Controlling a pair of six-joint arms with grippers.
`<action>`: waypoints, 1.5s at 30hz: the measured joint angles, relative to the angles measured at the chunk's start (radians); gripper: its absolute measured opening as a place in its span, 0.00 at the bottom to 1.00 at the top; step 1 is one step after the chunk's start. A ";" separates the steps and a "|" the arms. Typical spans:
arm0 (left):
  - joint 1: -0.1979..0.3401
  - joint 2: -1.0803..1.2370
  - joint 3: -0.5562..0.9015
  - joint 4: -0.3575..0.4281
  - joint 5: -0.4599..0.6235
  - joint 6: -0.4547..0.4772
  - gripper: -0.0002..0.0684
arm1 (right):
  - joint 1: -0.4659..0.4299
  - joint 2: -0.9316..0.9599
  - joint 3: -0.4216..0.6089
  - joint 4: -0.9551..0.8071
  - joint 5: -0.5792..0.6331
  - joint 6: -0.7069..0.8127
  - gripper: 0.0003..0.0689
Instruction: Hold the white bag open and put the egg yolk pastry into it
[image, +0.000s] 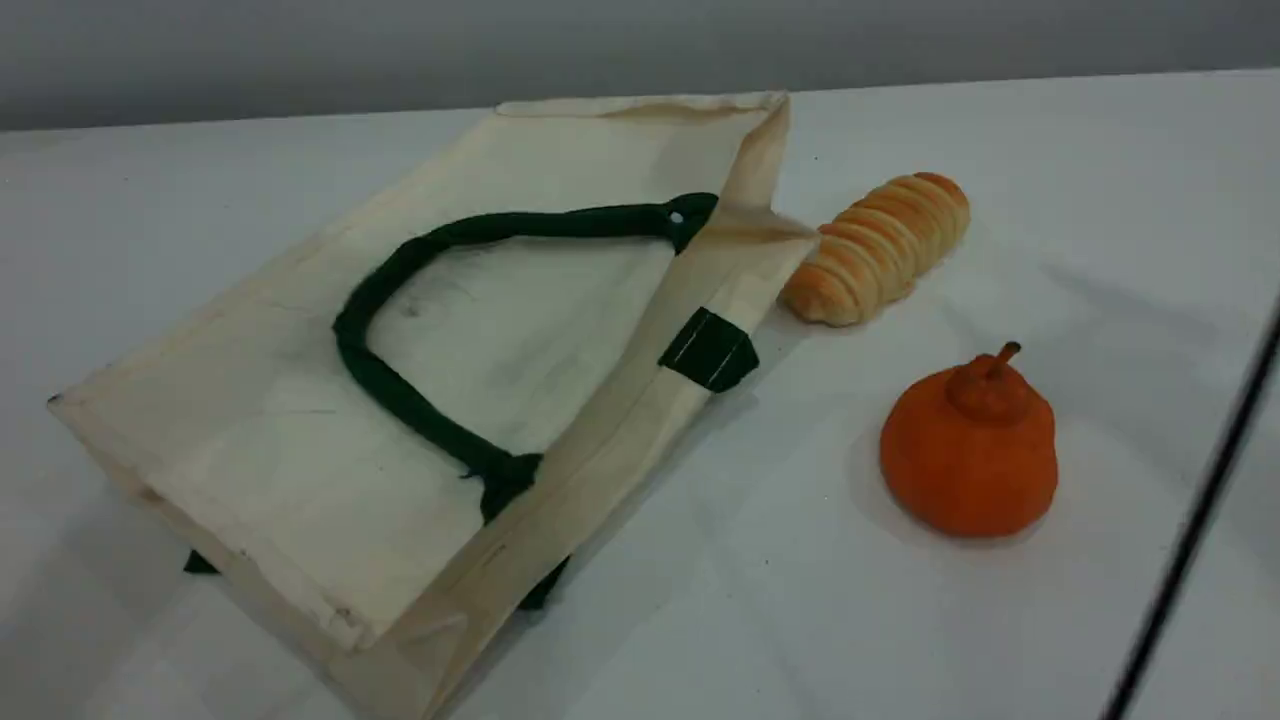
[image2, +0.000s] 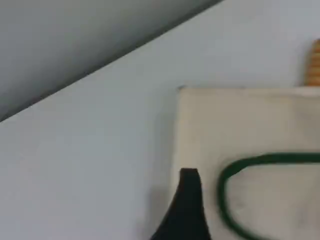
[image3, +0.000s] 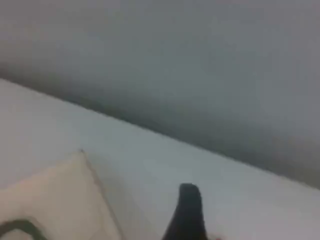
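Note:
The white bag (image: 300, 420) lies flat on the table, its mouth edge toward the right, and its dark green handle (image: 370, 370) is looped on top. The egg yolk pastry shows in the scene view and the left wrist view. Neither arm appears in the scene view. In the left wrist view, the left gripper's fingertip (image2: 189, 180) hovers by the left edge of the bag (image2: 250, 125), close to the handle (image2: 222, 192); nothing is at the tip. The right gripper's fingertip (image3: 189, 200) hangs over bare table beside a corner of the bag (image3: 55, 195), also with nothing at it.
The ridged golden egg yolk pastry lies just right of the bag's mouth, and its end shows in the left wrist view (image2: 315, 62). An orange pumpkin-shaped piece (image: 970, 450) stands nearer the front right. A dark cable (image: 1200, 520) crosses the right edge.

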 joint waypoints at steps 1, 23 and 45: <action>0.000 -0.019 0.000 0.029 0.019 -0.022 0.86 | 0.000 -0.035 -0.001 -0.001 0.017 0.000 0.82; 0.000 -0.581 0.186 0.117 0.084 -0.144 0.86 | 0.000 -0.725 -0.001 -0.008 0.440 0.080 0.82; 0.000 -1.282 0.835 0.100 0.083 -0.146 0.86 | 0.000 -0.949 0.240 -0.059 0.635 0.214 0.82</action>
